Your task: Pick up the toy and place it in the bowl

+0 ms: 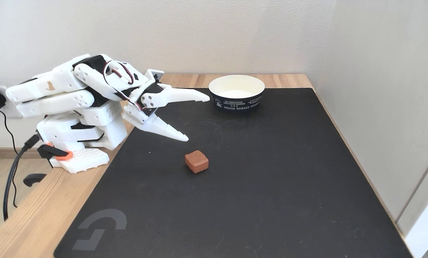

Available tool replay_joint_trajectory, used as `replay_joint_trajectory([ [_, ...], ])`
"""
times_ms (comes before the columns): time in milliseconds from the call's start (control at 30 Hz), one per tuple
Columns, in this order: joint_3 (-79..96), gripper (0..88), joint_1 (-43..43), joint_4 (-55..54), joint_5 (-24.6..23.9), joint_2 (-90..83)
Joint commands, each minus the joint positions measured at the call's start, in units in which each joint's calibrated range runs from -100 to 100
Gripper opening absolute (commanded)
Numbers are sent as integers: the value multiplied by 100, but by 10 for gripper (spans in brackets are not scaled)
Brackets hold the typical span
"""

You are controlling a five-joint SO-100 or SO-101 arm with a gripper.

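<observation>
The toy (196, 161), a small reddish-brown block with faint grooves on top, lies on the black mat (271, 186) near its middle. The bowl (236, 92), cream-white inside and dark navy outside with white print, stands at the mat's far edge. My white gripper (198, 118) hangs open above the mat's left part, its two pointed fingers spread wide with nothing between them. The lower fingertip (183, 137) is a short way up and left of the toy. The upper fingertip (204, 96) ends just left of the bowl.
The arm's base (79, 157) is clamped to the wooden table's left edge, with black cables (11, 172) hanging beside it. A pale wall panel (386, 107) borders the mat's right side. The mat's front and right areas are bare.
</observation>
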Motion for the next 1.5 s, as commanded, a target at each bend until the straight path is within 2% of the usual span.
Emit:
replay_joint_trajectory([
  [0, -481, 437, -172, 376, -307, 67],
  [100, -1193, 436, -172, 630, -641, 625],
  [233, -2689, 438, -155, 689, -1168, 2284],
  [433, -4969, 437, 129, 1451, -1168, 5202],
  [600, -6880, 439, 330, 2340, -542, 7220],
  [700, -7565, 440, 347, 2671, -161, 7770],
  [767, -8061, 440, 338, 2840, 320, 8329],
  [900, -8565, 441, 330, 3026, 815, 9121],
  [1033, -9250, 441, 322, 3086, 1557, 10013],
  [1233, -9917, 441, 280, 3924, 1666, 10913],
  [1467, -9881, 441, 355, 4254, 1823, 11096],
])
